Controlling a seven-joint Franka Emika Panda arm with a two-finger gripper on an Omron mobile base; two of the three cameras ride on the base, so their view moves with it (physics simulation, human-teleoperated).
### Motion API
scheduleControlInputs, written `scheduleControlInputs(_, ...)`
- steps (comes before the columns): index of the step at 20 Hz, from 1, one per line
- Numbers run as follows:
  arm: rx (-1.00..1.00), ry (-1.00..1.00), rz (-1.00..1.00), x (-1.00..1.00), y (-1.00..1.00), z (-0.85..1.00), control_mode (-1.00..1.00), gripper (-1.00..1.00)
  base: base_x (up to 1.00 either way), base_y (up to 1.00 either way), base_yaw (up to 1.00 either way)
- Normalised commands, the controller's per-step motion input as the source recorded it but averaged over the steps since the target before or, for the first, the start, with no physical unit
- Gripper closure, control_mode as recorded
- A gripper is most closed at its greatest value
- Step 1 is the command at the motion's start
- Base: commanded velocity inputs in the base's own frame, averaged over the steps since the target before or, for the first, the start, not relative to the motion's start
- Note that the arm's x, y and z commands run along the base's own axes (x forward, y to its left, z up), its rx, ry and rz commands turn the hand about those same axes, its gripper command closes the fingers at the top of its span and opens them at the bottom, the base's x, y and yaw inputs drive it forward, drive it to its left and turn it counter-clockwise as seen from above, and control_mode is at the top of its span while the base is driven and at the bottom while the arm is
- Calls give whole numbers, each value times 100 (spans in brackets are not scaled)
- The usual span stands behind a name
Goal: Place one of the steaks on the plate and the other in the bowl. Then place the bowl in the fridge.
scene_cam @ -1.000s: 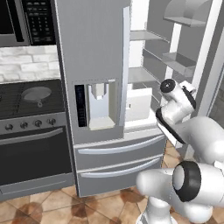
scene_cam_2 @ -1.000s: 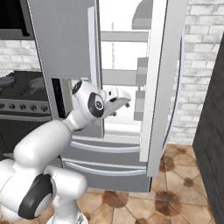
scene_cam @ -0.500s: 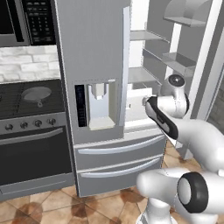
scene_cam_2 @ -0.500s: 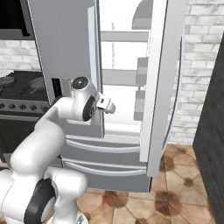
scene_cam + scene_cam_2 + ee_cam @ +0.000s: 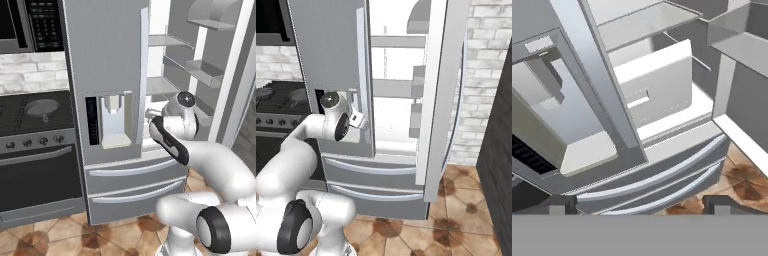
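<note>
The fridge (image 5: 107,75) stands ahead with its left door shut and its right door (image 5: 442,90) swung wide, white shelves showing inside. High on the inside of the right door sits a grey rounded bin. My gripper (image 5: 641,207) is open, its fingertips (image 5: 562,204) far apart with nothing between them. It hovers in front of the left door's inner edge, looking down at the crisper box (image 5: 657,87) and the two lower drawers (image 5: 662,175). The hand (image 5: 357,119) sits beside the dispenser. The steaks and the plate are out of view.
Left of the fridge is a black stove with a grey frying pan (image 5: 42,107) on it and a microwave (image 5: 44,20) above. The open door (image 5: 235,75) juts out at the right. A dark cabinet side (image 5: 500,150) closes the far right. Tiled floor lies below.
The hand has drawn back out of the fridge opening and swung left toward the shut door. The gripper has stayed open and empty.
</note>
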Motion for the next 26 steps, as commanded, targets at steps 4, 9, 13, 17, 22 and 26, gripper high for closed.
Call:
scheduleControlInputs(4,-41,15,-1,51,-4,26,-100,-100,0,0,0)
scheduleControlInputs(9,-5,6,0,21,-2,26,-100,-100,0,0,0)
scheduleControlInputs(13,24,-10,1,21,5,3,-100,-100,0,0,0)
scheduleControlInputs(17,2,-3,9,48,8,19,-100,-100,0,0,0)
scheduleControlInputs(22,3,0,0,10,0,8,-100,-100,0,0,0)
scheduleControlInputs(26,0,0,4,54,6,7,-100,-100,0,0,0)
